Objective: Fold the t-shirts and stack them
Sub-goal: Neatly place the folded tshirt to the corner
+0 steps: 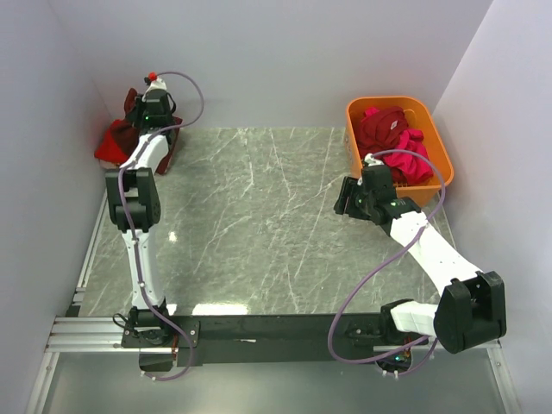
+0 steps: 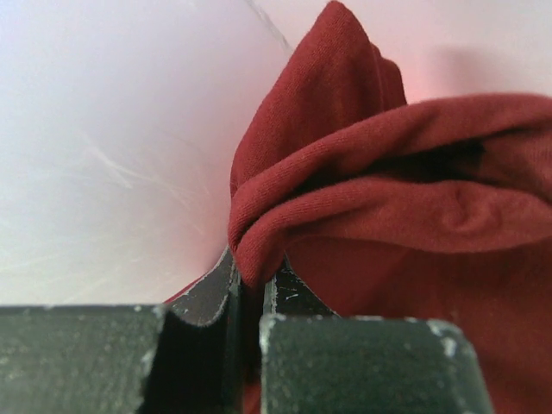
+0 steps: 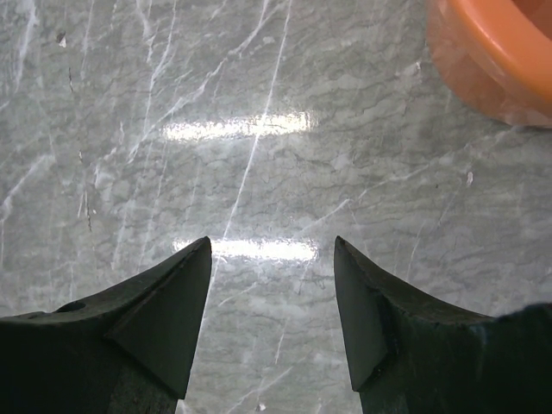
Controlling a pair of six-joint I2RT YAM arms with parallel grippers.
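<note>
**Left gripper (image 2: 254,280) nips red shirt (image 2: 388,216) in the far corner; right gripper (image 3: 272,246) hangs open by the basket (image 1: 388,102)**

From above, the left arm (image 1: 138,185) stretches right out to the far left corner of the counter (image 1: 259,224), and there's the red shirt, bunched up against the walls. That view won't say how the gripper stands; it's lost in the cloth. Over to the left wrist camera, and there it is: the jaws are nearly together with a rolled fold of the shirt caught between the fingertips. The rest of the cloth rises above them and spills off to the right, with pale wall (image 2: 103,129) to the left.

On the other side, the overhead view has the right gripper low over the counter, just beside the near left corner of the orange basket. Two more shirts are heaped inside: a dark red shirt (image 1: 384,125) at the far end and a pink shirt (image 1: 412,164) nearer the arm. The right wrist view shows neither. It gives two dark fingers spread wide, bare marble counter between them, and a corner of the basket's rim at top right.
</note>
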